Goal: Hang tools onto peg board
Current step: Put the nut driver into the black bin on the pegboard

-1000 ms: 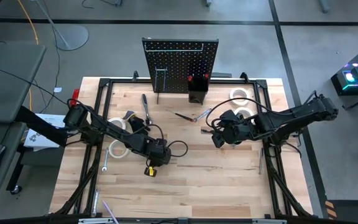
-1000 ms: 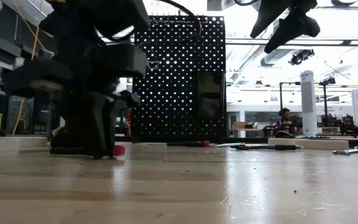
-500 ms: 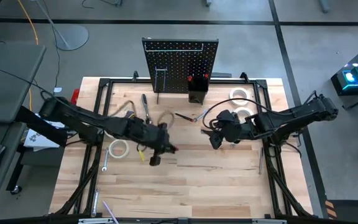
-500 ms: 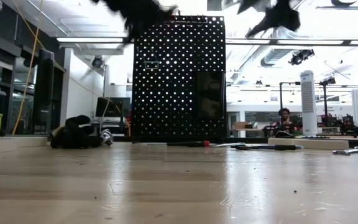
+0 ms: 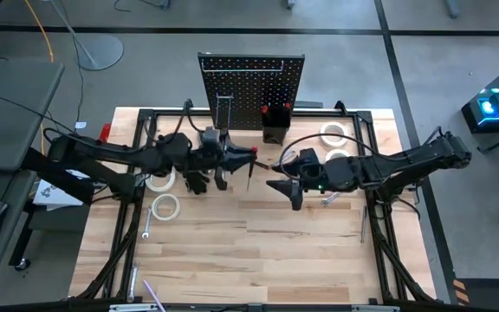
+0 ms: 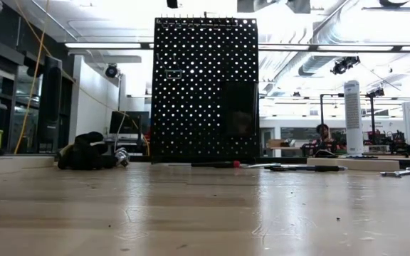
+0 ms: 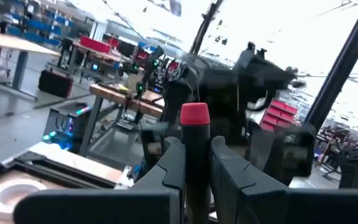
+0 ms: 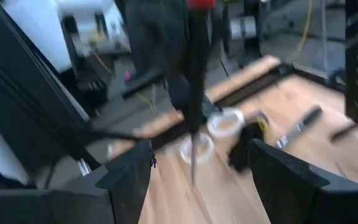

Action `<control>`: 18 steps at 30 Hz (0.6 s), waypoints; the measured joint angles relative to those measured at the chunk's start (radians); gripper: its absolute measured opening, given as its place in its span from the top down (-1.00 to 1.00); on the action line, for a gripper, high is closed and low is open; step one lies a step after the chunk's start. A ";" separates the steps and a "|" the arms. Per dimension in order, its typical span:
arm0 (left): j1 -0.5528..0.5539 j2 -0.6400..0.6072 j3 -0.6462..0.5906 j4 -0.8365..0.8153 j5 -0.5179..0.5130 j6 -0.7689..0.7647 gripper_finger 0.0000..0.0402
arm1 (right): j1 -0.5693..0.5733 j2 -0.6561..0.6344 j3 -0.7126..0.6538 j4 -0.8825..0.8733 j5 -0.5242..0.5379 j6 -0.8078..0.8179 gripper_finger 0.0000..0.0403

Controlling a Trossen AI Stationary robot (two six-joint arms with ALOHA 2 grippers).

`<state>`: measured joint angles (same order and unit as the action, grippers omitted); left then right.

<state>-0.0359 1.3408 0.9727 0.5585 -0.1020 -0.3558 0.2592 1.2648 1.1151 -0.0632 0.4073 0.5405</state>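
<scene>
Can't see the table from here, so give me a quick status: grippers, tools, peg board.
Left gripper shut on screwdriver, raised mid-table. Right gripper open, empty, facing it. Peg board upright at table's far edge. Nothing seen blocking.

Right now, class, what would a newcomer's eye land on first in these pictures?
The upright black peg board at the table's far edge, then the two arms meeting in front of it. The left gripper is shut on a red-capped screwdriver held above the table; the right gripper faces it, jaws open and empty.
</scene>
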 joint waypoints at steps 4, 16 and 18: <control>-0.002 0.037 -0.001 0.052 0.006 -0.015 0.84 | -0.027 0.028 0.001 0.088 -0.065 -0.007 -0.26; -0.003 0.086 -0.001 0.147 0.004 -0.037 0.84 | -0.087 0.102 0.001 0.228 -0.063 -0.018 -0.16; 0.000 0.085 -0.001 0.153 -0.001 -0.036 0.84 | -0.092 0.110 0.001 0.224 -0.052 -0.018 0.02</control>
<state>-0.0361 1.4258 0.9718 0.7120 -0.1029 -0.3920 0.1677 1.3753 1.1160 0.1605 0.3550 0.5228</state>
